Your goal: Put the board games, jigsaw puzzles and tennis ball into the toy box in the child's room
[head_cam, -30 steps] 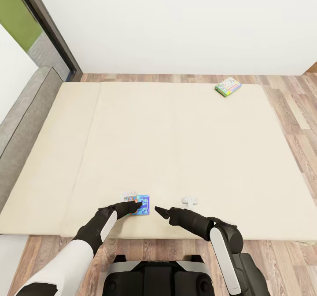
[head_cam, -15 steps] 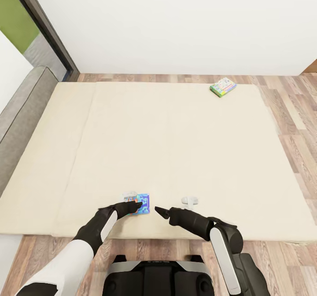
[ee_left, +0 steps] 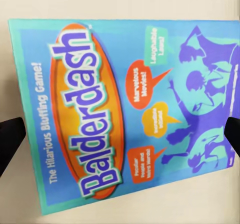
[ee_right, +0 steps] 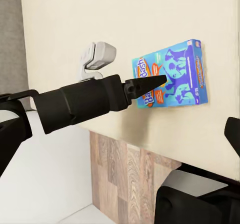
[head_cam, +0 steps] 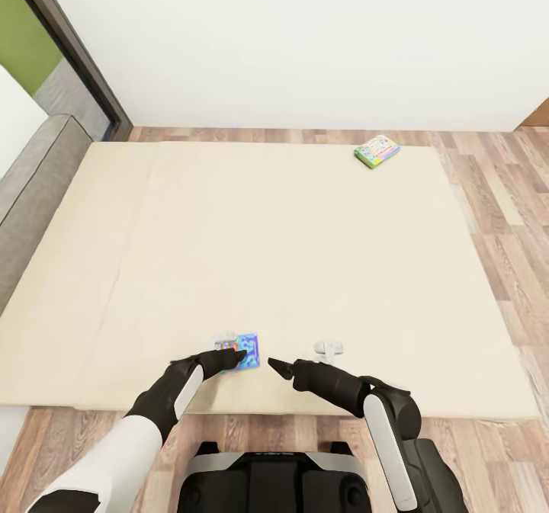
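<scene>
The bed has a plain beige mattress. My left gripper is shut on the blue-purple board game and holds it just above the mattress near the front edge. In the left wrist view the game's cover spans the gap between the fingers, one at each of two opposite edges. The right wrist view has the same game with the left gripper on it. My right gripper hangs open beside it, with nothing between its fingers. A green-edged board game lies at the bed's far right corner.
A low grey headboard runs along the bed's left side. Wooden floor lies to the right and behind the bed, below a white wall. A dark door frame stands at the far left.
The camera has moved, so the bed and the green-edged game have slid left in the picture. The blue-purple game has stayed with my left gripper. Both arms keep their pose.
</scene>
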Tool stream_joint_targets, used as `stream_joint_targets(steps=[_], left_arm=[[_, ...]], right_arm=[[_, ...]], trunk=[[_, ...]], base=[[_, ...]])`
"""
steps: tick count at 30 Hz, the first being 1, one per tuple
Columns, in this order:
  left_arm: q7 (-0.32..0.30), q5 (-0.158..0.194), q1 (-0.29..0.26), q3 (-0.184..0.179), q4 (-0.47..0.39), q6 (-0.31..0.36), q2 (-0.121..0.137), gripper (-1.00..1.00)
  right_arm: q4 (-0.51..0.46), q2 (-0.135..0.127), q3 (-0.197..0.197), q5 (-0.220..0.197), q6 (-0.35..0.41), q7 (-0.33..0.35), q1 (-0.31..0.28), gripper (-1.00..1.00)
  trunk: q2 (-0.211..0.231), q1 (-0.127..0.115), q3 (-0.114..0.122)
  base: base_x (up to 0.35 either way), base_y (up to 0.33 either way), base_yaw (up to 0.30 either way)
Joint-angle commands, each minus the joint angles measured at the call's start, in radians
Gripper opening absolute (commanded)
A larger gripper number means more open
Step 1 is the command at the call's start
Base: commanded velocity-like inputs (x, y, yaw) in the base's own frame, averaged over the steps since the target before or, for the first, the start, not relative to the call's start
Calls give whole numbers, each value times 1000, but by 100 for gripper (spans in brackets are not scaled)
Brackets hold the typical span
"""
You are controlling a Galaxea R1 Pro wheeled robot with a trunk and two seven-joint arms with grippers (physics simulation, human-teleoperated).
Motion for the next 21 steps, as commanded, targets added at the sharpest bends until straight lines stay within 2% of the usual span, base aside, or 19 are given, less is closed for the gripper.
stream_joint_targets(steps=[1, 10, 21], left_arm=[[1, 8, 0, -1, -2, 6, 0, 100], [1, 8, 0, -1, -2, 6, 0, 100], [1, 8, 0, -1, -6, 6, 1, 100]], right_arm=[[-1, 0, -1, 3, 5, 5, 0, 100], [-1, 0, -1, 3, 5, 5, 0, 100], [-1, 0, -1, 2, 5, 5, 0, 100]], trunk=[[-1, 0, -1], [-1, 0, -1], [-1, 0, -1]], base=[[0, -92, 0], [0, -191, 0], [0, -55, 0]])
